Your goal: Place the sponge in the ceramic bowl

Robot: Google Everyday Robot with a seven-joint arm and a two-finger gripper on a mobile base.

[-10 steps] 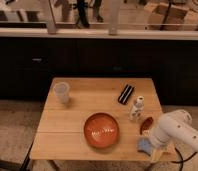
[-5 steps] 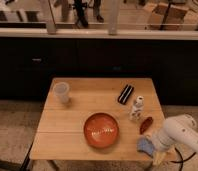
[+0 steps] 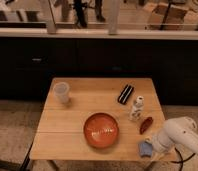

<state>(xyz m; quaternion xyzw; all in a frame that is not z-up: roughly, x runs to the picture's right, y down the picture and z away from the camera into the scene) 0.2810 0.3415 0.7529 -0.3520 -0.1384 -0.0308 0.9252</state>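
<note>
Motion over the last second is small: you see the white robot arm [image 3: 176, 134] settle a little nearer the near edge of the wooden table [image 3: 67, 145], at its near right corner, then hold about where it was half a second ago. The small flat light-blue sponge [image 3: 145, 147] has shifted slightly. It lies on the wood by the near right corner, close to the near edge. It is apart from the large glossy orange-red ceramic bowl [image 3: 101, 131], which stands at the middle of the near edge with nothing blue inside.

The gripper [image 3: 153, 144] is at the sponge's right side, touching it or nearly so, and mostly hidden by the arm. You cannot tell whether the jaws are wide, narrow or closed on the pad.

For the task, the sponge is outside the bowl, and an arm settling beside it suggests a grasp in hand rather than a carry. The pad shows only as a compact blob, so you can read no long axis or pointing end.
</note>
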